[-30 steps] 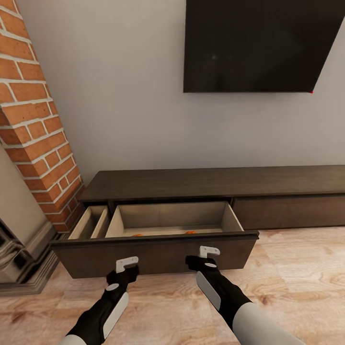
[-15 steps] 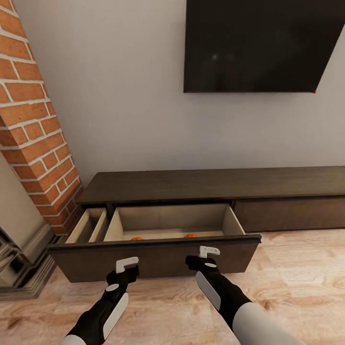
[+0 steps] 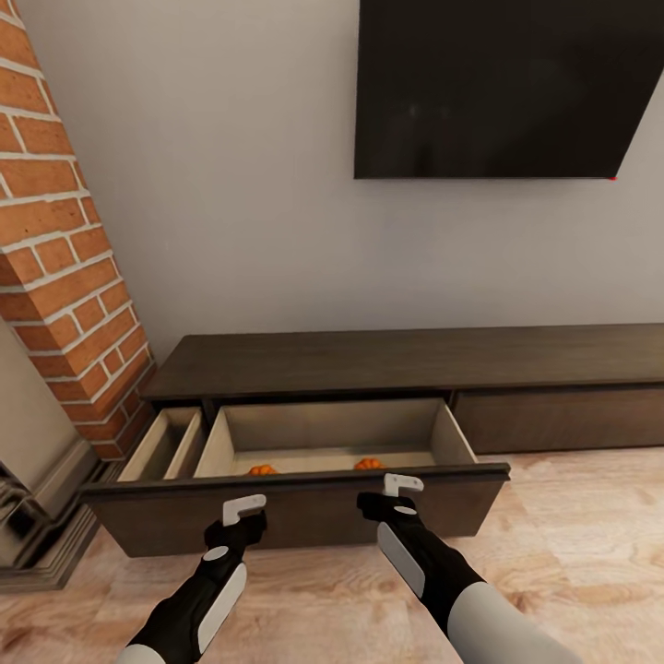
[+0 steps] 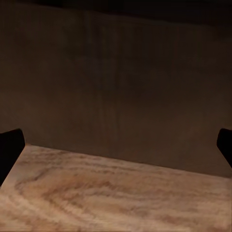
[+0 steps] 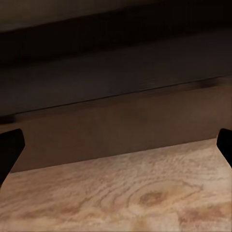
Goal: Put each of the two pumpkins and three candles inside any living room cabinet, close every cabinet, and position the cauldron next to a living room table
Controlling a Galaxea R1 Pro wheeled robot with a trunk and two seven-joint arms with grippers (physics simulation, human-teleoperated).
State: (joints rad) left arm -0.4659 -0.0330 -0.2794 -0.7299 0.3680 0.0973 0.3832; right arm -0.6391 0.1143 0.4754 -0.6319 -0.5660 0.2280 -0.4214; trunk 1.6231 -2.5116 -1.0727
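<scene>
We see the cabinet (image 3: 406, 364) with its wide drawer (image 3: 295, 503) pulled out; two pumpkins (image 3: 262, 470) (image 3: 369, 464) lie inside near the front, well apart, mostly hidden by its edge. Our left end effector (image 3: 242, 509) and right end effector (image 3: 398, 487) hover just before the drawer front, both spread wide and holding nothing, above the wooden floor (image 3: 572, 544).

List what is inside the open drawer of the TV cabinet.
Two orange pumpkins show just above the drawer front, on the pale floor of the drawer. The front hides their lower parts and the nearest strip of floor, so candles there cannot be ruled out.
</scene>
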